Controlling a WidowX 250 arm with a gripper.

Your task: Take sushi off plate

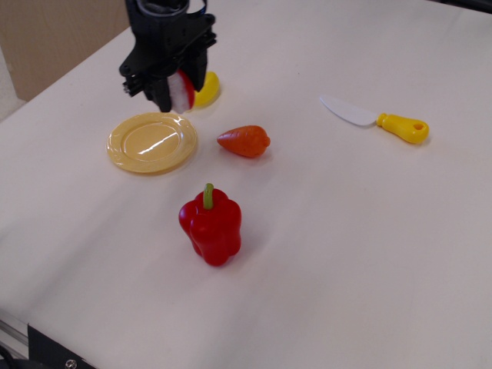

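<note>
your gripper is clamped on the sushi, holding it in the air above the far rim of the bare yellow plate, with the banana toy just behind it.

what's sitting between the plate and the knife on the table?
The orange-red carrot-like toy lies between the plate and the knife, close to the plate's side; the rest of that stretch is bare tabletop, in the only view.
</note>
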